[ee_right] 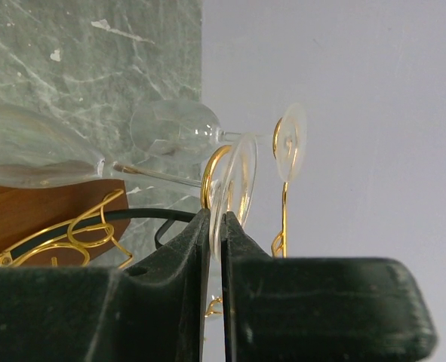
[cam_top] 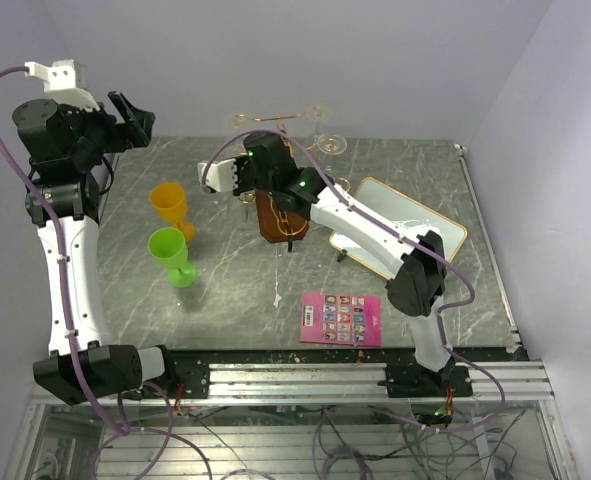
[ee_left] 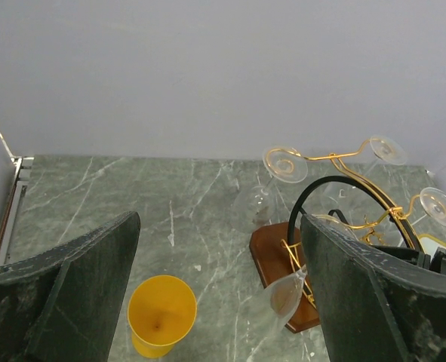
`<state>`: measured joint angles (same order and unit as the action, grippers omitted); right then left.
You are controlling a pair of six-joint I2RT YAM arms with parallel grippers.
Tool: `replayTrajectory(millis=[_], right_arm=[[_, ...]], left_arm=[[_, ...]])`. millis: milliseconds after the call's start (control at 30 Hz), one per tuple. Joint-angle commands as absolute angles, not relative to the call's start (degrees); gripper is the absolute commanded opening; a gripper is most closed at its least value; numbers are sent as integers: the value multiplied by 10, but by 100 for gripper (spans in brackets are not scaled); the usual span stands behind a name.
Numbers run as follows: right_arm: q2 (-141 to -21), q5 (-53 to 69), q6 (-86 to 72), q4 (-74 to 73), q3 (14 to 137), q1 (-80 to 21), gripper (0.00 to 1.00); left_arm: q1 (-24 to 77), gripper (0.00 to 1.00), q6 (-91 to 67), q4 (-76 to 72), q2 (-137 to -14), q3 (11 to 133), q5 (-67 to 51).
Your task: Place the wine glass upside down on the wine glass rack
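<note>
Pinching the foot of the glass (ee_right: 34, 158), the right gripper (ee_right: 216, 226) is closed almost fully on it at the rack (ee_right: 283, 188). The foot sits by a gold arm and the bowl beside the wooden base. Left of the rack, the left gripper (ee_left: 221, 222) hovers, jaws wide and empty. Other glasses (ee_left: 285, 164) hang on the rack's far arms.

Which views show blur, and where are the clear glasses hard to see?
Top view: even light, soft shadows by the cups; hung glasses fade into the wall. Left wrist: own fingers blurred, rack sharp. Right wrist: pinched glass foot sharp, its bowl softer.
</note>
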<state>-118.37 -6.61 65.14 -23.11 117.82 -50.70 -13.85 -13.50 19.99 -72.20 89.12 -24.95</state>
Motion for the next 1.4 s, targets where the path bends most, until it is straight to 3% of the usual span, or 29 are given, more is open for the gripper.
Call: replayTrajectory(millis=[0,1033,1367], right_arm=[[-1147,-86,649,-218,1165,-508,10],[-1097,-132,632,-218,1105,-508,28],[-1046,-153,575,-227,1099,-500,40]], left_arm=[[-145,97,-130,171,-711,883,-269],[-144,97,-104,165,-703,846,-257],[-144,98,-50,217,-726,810,-209]])
